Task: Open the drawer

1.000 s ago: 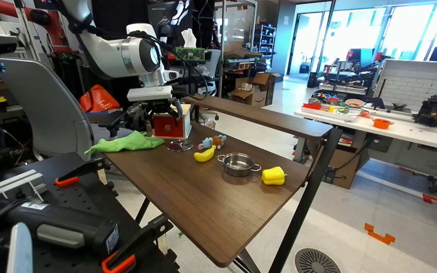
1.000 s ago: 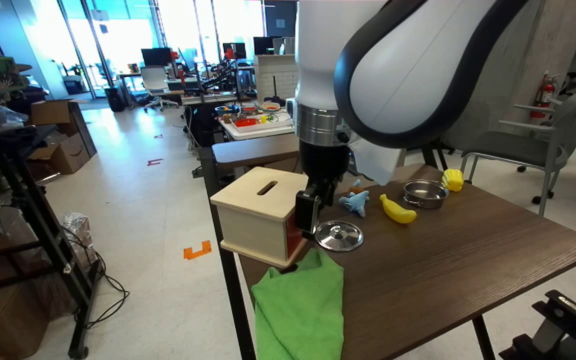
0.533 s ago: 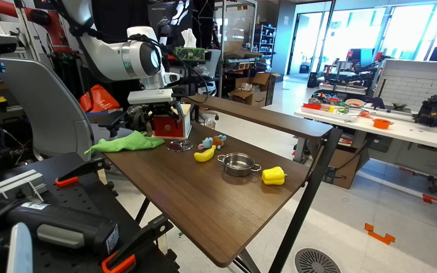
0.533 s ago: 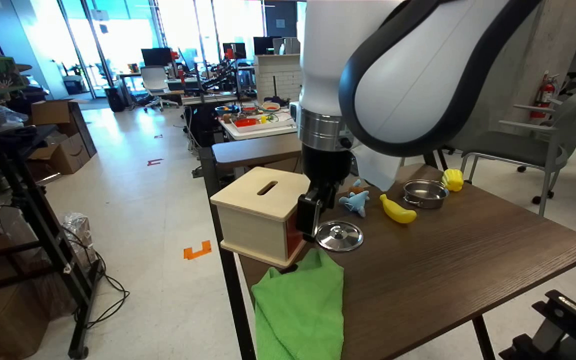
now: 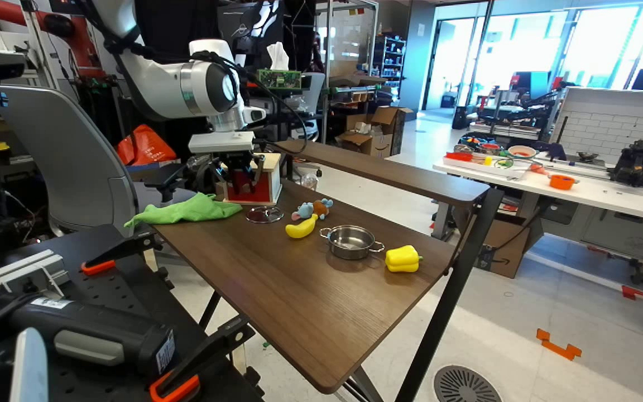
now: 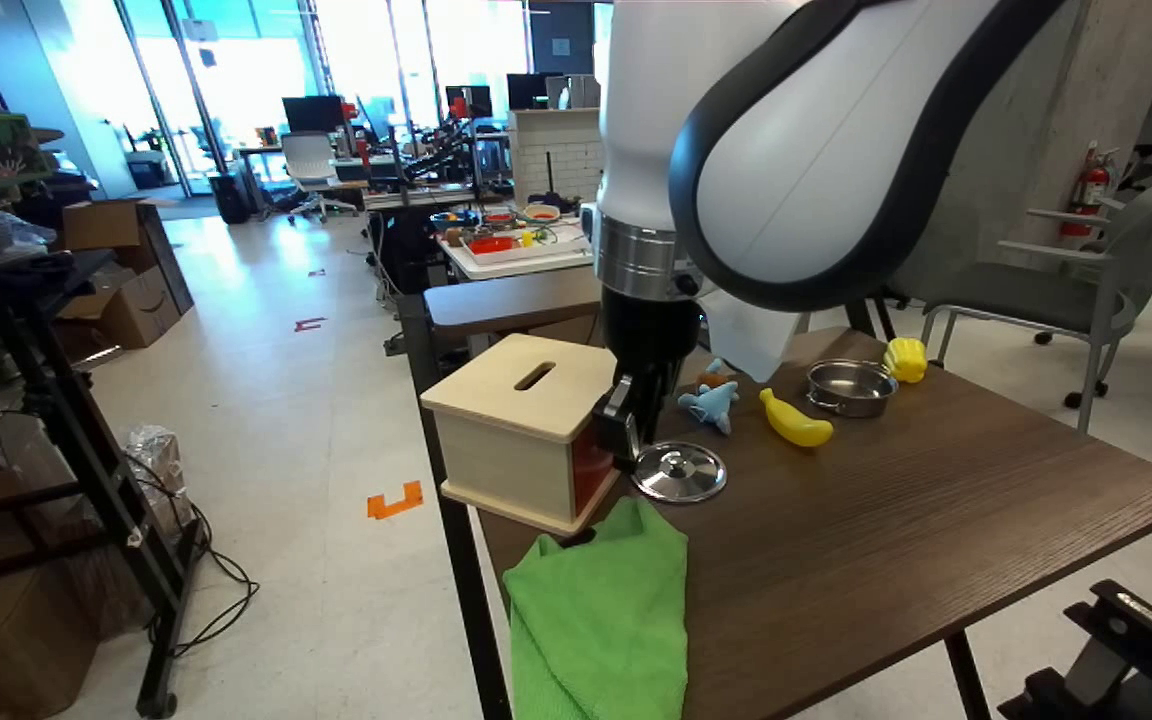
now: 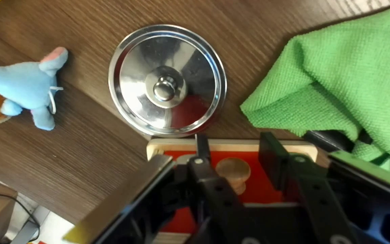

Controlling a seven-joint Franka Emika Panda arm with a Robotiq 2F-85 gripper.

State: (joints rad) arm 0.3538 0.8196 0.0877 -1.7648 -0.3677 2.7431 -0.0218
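The drawer (image 7: 263,189) is the red front of the wooden box (image 6: 506,465) at one end of the tabletop (image 6: 936,530), seemingly closed. The jaws stand apart, the round wooden knob (image 7: 233,170) showing between them in the wrist view. Centre on it, close firmly behind its head, then pull straight and level, minding the metal lid (image 7: 137,73) just in front.

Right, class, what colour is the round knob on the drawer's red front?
Light brown; the round knob shows best in the wrist view.
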